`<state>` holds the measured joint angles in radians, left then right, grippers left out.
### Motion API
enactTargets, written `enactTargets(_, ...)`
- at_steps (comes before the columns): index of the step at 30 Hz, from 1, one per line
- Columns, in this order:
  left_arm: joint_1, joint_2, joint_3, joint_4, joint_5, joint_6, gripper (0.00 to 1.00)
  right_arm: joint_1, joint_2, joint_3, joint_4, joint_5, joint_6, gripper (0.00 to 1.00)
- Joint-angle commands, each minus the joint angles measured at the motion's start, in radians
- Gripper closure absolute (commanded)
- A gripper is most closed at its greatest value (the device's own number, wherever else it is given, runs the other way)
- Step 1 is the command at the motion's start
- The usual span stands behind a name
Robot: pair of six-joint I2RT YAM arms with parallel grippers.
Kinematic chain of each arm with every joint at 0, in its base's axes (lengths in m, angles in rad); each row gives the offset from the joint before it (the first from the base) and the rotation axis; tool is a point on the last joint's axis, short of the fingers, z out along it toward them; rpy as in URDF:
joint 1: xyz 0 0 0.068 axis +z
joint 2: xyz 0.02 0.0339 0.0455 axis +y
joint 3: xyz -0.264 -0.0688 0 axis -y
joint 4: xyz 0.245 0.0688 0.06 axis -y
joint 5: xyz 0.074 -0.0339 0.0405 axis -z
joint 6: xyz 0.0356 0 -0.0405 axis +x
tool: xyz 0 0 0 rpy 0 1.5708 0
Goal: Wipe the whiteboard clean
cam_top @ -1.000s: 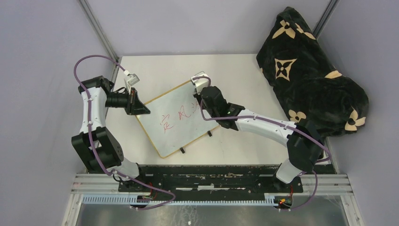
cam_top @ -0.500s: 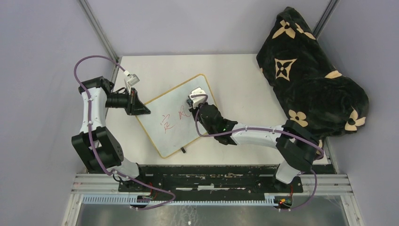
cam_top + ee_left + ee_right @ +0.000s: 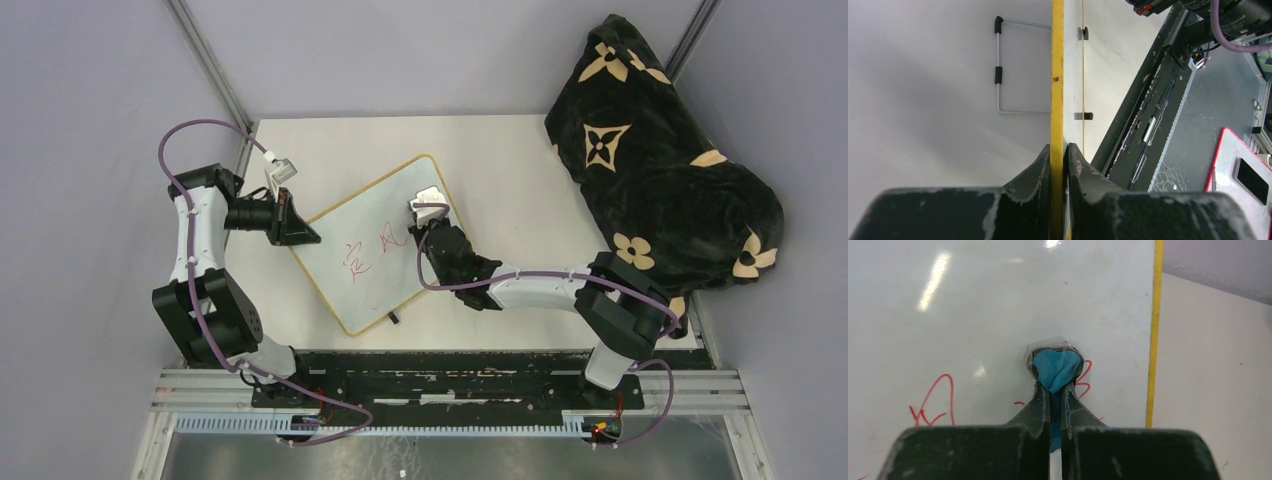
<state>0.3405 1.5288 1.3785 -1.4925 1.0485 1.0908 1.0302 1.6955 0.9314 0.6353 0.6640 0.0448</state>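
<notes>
Black tan-patterned blanket [image 3: 660, 150] heaped at the far right of the bench [image 3: 500, 150], well apart from the whiteboard [image 3: 372, 285].

The board sits left of centre. Its long axis runs diagonally from near-left to far-right, feet on the near-right long edge.

Left claw [image 3: 1058, 150] is clamped on the yellow frame at the left end.

Right claw [image 3: 1054, 383] is closed on a blue cloth [image 3: 1055, 367], which is pressed to the board beside the red writing [image 3: 370, 250]. Its arm crosses the near-right edge.
</notes>
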Motion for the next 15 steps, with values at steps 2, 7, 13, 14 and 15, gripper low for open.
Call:
enactTargets(2,-0.003,-0.024,-0.006,0.029,-0.068,0.089,0.97,-0.086,-0.025,-0.008,-0.057,0.073,-0.01,0.99)
enactTargets(7,-0.003,-0.027,-0.01,0.029,-0.069,0.089,0.97,-0.145,-0.04,-0.014,-0.08,0.046,-0.002,0.99)
enactTargets(13,-0.003,-0.03,-0.01,0.03,-0.065,0.087,0.97,-0.146,-0.04,0.025,-0.131,-0.074,0.042,0.99)
enactTargets(14,-0.002,-0.032,-0.011,0.029,-0.066,0.087,0.97,-0.141,-0.035,0.031,-0.131,-0.089,0.048,0.99)
enactTargets(15,-0.003,-0.034,-0.012,0.03,-0.068,0.087,0.97,-0.133,-0.03,0.038,-0.128,-0.099,0.05,0.99)
